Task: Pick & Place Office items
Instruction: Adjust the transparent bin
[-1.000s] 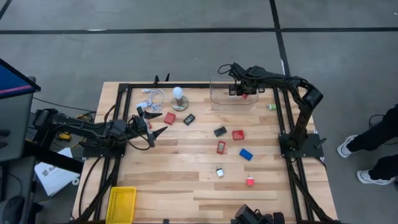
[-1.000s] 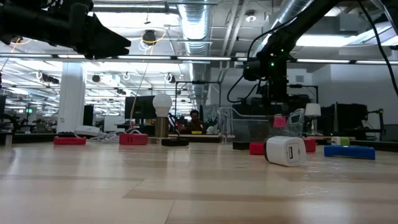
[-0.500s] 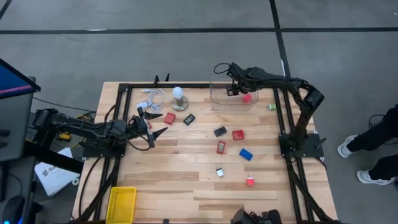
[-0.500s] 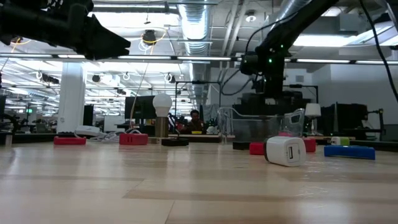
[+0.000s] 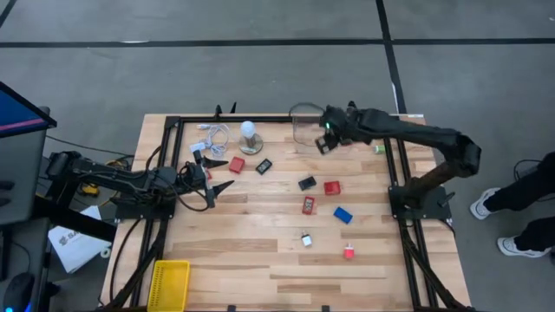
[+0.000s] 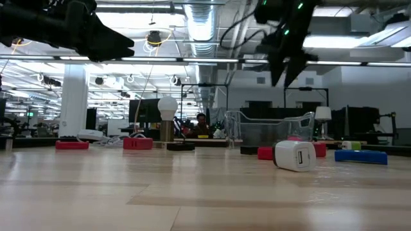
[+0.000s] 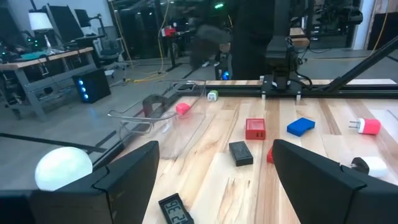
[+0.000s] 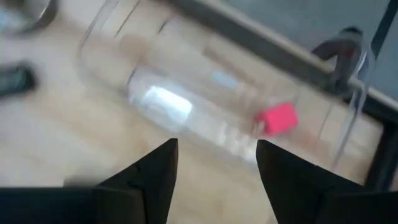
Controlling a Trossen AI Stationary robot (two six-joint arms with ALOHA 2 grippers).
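Small flat blocks lie on the wooden table: red ones (image 5: 237, 165) (image 5: 332, 187) (image 5: 308, 204), black ones (image 5: 264, 165) (image 5: 306, 183), a blue one (image 5: 343, 215), a white one (image 5: 306, 240) and a green one (image 5: 379, 148). A red block (image 8: 277, 118) lies on the floor of the clear bin (image 5: 303, 132) at the far edge. My right gripper (image 5: 323, 142) hangs open and empty above that bin's near side, well above it in the low view (image 6: 286, 70). My left gripper (image 5: 227, 172) waits open and empty at the table's left, raised.
A white bulb on a round base (image 5: 250, 135) and a coiled white cable (image 5: 213, 135) stand at the far left. A yellow bin (image 5: 169, 284) sits at the near left corner. A pink-red plug block (image 5: 349, 253) lies near the front. A person's legs (image 5: 529, 204) show at the right.
My right gripper has let go of the red block, which has dropped to the clear bin's floor. The gripper has then gone up and a little toward the table's near edge. My left arm has kept still.
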